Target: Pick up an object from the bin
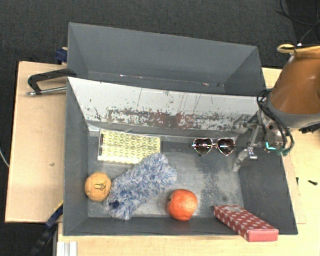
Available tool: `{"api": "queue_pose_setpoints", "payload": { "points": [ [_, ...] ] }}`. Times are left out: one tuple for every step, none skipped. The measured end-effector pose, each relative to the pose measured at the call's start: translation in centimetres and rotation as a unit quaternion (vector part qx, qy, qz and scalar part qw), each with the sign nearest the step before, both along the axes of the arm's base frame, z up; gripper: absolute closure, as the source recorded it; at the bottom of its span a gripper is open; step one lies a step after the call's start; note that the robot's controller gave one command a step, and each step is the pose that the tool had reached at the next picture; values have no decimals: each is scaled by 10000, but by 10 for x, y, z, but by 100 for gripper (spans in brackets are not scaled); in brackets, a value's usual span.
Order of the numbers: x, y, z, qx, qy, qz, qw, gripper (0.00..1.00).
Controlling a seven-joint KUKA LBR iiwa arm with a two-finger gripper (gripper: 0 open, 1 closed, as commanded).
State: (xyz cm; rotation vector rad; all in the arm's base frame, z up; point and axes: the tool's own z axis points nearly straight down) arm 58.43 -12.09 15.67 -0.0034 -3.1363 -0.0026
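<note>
My gripper [244,156] hangs at the right side of the bin, just right of a pair of sunglasses [213,146] that lies at the back right of the floor. Its fingers point down over the sloped right wall, and nothing shows between them. A red box with white dots [245,223] rests in the front right corner, below the gripper. A red-orange apple [182,204] sits at the front middle.
A fluffy blue-grey duster [142,185] lies diagonally left of centre. A tan ball [98,186] sits in the front left. A flat patterned yellow-green pack [129,148] lies at the back left. The arm's orange cover stands above the bin's right rim.
</note>
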Motion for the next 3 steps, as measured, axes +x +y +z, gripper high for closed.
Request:
{"api": "queue_pose_setpoints", "payload": {
  "points": [
    [2,0,5,-8,-42,8,10000,0],
    [6,17,-34,-15,-79,-254,9996,0],
    [14,51,-77,-9,-63,-860,9963,0]
  ]
}}
